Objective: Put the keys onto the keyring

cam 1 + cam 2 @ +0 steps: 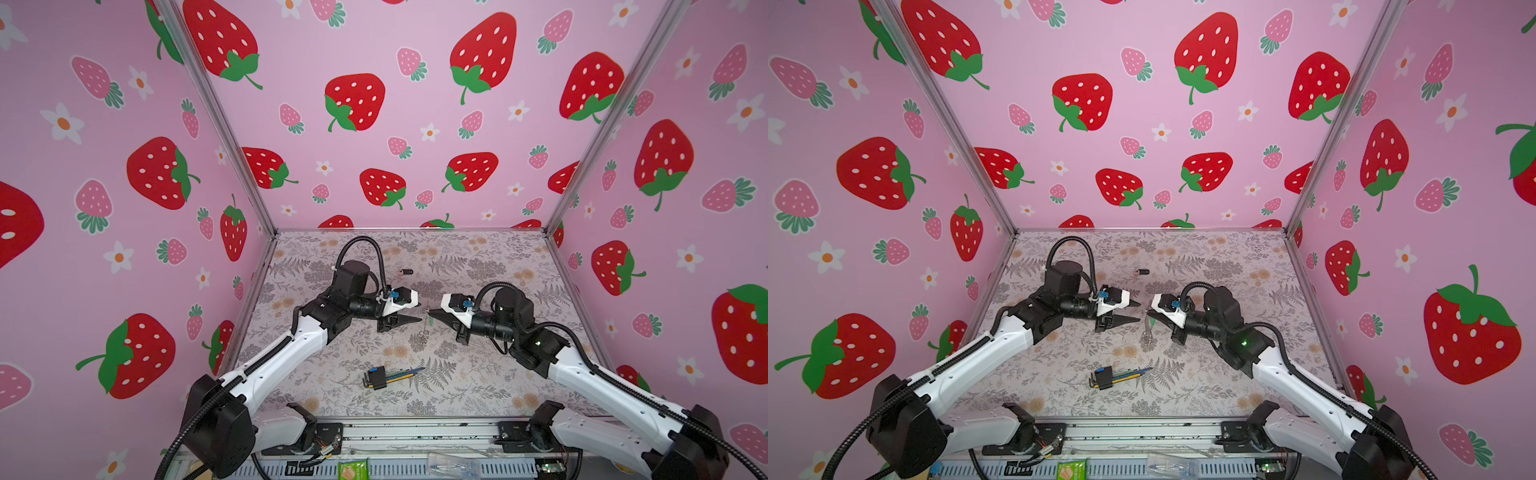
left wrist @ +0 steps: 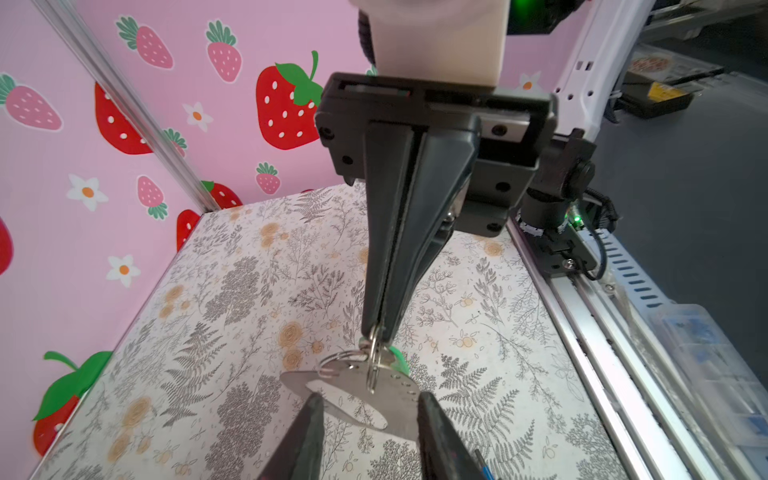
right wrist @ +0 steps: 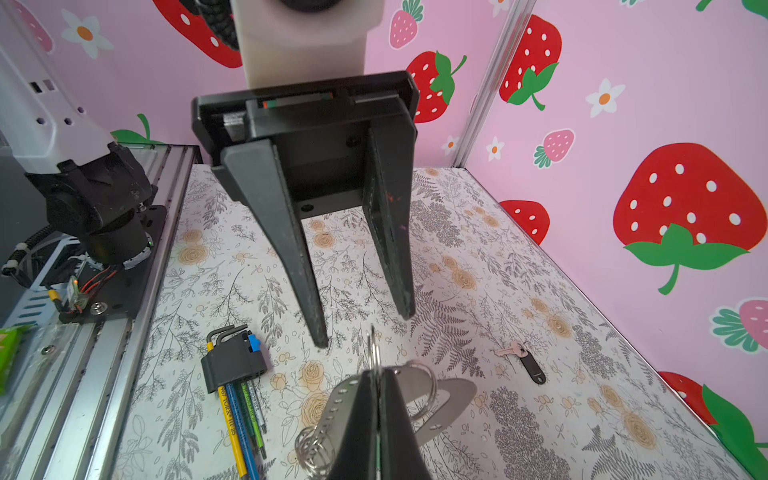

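Both top views look from high over the front rail (image 1: 415, 432) toward the back wall (image 1: 395, 104), tilted down — the table (image 1: 478, 262) lies small in the lower middle of the frame. Each wrist camera sits close behind its own jaws: the left faces the right gripper (image 2: 376, 332), the right the left gripper (image 3: 365, 328). All four share the keyring (image 2: 395, 395).

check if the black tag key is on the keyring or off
off: the black-tagged key lies alone on the table, apart from the keyring, which the shut right gripper pinches by a ring
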Robot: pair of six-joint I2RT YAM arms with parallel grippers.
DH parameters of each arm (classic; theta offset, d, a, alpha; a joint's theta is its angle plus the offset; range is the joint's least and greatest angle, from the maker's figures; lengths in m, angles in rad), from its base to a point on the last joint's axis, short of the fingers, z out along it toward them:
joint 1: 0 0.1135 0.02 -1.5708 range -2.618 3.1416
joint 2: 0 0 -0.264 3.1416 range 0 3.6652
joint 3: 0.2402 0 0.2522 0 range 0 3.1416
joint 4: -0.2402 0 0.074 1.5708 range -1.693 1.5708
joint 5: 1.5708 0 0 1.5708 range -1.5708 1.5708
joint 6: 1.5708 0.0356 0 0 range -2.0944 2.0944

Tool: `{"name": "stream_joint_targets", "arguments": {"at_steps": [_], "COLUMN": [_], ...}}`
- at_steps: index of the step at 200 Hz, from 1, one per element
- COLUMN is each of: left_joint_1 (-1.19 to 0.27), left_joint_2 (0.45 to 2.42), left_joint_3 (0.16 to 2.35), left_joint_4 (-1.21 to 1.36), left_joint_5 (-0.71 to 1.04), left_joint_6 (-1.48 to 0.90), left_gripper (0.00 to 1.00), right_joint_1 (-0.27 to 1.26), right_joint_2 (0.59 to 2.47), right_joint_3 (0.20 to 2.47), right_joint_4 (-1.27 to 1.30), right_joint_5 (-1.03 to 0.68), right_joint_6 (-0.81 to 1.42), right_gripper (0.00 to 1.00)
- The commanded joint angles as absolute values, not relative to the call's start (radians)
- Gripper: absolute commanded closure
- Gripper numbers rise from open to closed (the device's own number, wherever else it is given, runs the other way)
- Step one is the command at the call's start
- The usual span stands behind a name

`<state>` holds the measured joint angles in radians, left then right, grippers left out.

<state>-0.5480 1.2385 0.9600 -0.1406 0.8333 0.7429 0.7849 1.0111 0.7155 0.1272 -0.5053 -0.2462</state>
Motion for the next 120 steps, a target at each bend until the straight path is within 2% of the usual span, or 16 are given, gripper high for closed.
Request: {"name": "stream_joint_targets", "arguments": {"at_steps": [1, 38, 120], "left_joint_1": [-0.585, -0.667, -0.729], "left_joint_2": [1.189, 1.119, 1.143], "left_joint_3": [1.002, 0.942, 1.006], "left_joint_4": [-0.188, -0.108, -0.183], "left_joint_5": [0.698, 0.5, 0.404], "left_joint_6": [0.858, 0.984, 1.031], "left_gripper": [0.59, 0.6, 0.65], "right_joint_1": [0.782, 0.782, 0.782], "right_joint_2": [1.023, 1.059, 1.108], "right_joint_3": [0.772, 0.834, 0.911], "right_joint_4": [0.06, -0.054, -0.166], "right_joint_5": [-0.503, -0.502, -0.485], "right_joint_6": [-0.223, -0.17, -0.152], "right_gripper": [1.0, 1.0, 1.0]}}
